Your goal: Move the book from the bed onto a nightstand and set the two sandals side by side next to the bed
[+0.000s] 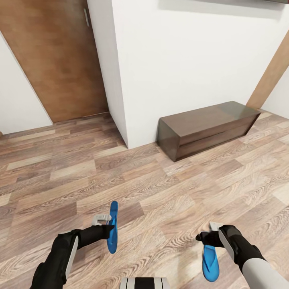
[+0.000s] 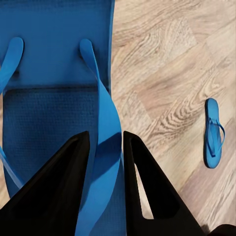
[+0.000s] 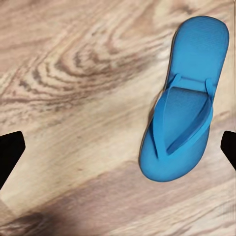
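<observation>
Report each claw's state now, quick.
Left claw: shut on a bright blue flat sandal's strap.
Right claw: open, the other blue sandal lying below it.

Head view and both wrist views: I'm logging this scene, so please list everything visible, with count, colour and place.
Flat thin-soled sandals: two, bright blue; one clamped by its strap in the left hand, one on the floor under the right hand.
Long low wooden cabinet: one, dark brown, against the white wall.
Wooden door: one, brown, far left.
Wood-plank floor: brown.
Left hand: black, shut on a sandal.
Right hand: black, open.
</observation>
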Tool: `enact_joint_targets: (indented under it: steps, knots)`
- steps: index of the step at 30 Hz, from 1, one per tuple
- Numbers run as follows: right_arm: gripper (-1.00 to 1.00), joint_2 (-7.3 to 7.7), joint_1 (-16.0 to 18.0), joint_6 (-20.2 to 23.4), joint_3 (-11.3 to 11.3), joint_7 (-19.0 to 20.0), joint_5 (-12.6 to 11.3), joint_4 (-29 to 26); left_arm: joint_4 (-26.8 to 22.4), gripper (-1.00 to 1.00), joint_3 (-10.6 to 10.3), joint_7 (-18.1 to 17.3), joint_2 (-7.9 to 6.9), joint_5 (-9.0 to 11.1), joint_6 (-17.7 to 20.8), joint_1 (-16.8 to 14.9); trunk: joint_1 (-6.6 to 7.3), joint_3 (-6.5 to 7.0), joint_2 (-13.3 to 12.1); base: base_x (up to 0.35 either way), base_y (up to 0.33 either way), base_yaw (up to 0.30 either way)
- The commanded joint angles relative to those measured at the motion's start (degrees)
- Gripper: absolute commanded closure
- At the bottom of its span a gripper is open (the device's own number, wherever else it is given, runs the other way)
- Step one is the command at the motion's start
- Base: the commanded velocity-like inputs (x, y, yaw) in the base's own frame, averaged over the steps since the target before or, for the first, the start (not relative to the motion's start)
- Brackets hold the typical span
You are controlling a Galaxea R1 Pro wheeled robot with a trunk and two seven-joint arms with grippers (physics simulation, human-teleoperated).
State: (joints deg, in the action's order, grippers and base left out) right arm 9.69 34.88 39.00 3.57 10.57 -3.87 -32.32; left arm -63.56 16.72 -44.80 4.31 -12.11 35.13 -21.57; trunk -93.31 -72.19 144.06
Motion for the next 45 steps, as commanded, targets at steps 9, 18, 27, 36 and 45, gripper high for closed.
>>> enact_joint_targets:
  steps: [9,18,27,36,45]
  knots:
    - [-1.0,0.31,0.01,-0.77,0.37,-8.98,-0.46,-0.18,-0.07,1.0,0.24,-0.55,0.09,-0.45,0.2,-0.05,0.01,-0.05,0.02,0.004,-0.001,0.0]
    - [-1.0,0.08,0.01,-5.6,0.26,-11.8,-0.93,-0.05,-0.07,1.0,0.24,-0.55,0.09,-0.54,0.16,-0.05,0.01,-0.05,0.02,0.0,0.0,0.0]
    - [-1.0,-0.02,0.01,-14.76,0.12,-11.72,-1.04,0.7,-0.07,1.0,0.24,-0.51,0.09,-0.54,0.14,-0.05,0.01,-0.05,0.02,0.0,0.0,0.0]
    - [-1.0,0.02,0.01,-16.15,0.06,-11.71,-0.98,7.04,-0.07,1.0,-0.68,-0.47,0.09,-0.5,0.17,0.01,0.01,-0.05,0.02,0.0,0.0,0.0]
    - [-1.0,-0.02,0.01,-18.62,0.09,-11.71,-0.88,10.11,-0.07,1.0,-0.9,-0.46,0.09,-0.54,0.2,0.01,-0.09,-0.93,0.07,0.0,0.0,0.0]
